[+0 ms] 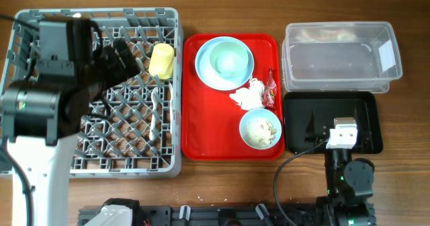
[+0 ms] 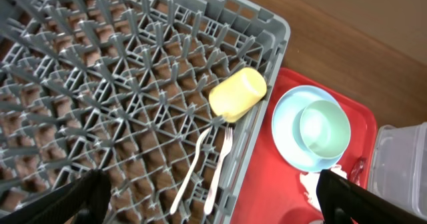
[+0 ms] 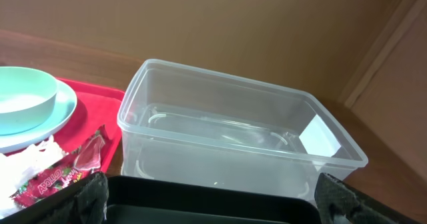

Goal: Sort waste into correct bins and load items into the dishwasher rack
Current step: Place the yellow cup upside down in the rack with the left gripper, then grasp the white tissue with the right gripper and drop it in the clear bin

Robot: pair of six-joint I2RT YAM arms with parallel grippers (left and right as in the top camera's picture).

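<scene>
The grey dishwasher rack point(image 1: 40, 162) fills the left side. A yellow cup point(image 1: 161, 60) lies on its side at the rack's right edge, with a white fork point(image 2: 220, 167) and spoon point(image 2: 190, 171) below it. My left gripper point(image 1: 126, 56) hovers over the rack, open and empty point(image 2: 213, 207). On the red tray sit a pale blue plate point(image 1: 205, 68) holding a green bowl point(image 1: 228, 58), a white napkin point(image 1: 247, 95), a red wrapper point(image 1: 271, 88) and a blue bowl point(image 1: 245, 122) of rice scraps point(image 1: 262, 130). My right gripper point(image 1: 334, 125) is open over the black tray point(image 1: 295, 125), facing the clear tub point(image 1: 341, 56).
The red serving tray point(image 1: 201, 142) lies between the rack and the two bins. The clear tub point(image 3: 233, 131) stands just behind the black tray point(image 3: 213, 207) and looks empty. The wrapper point(image 3: 60, 174) and napkin point(image 3: 27, 161) lie at the tray's right edge.
</scene>
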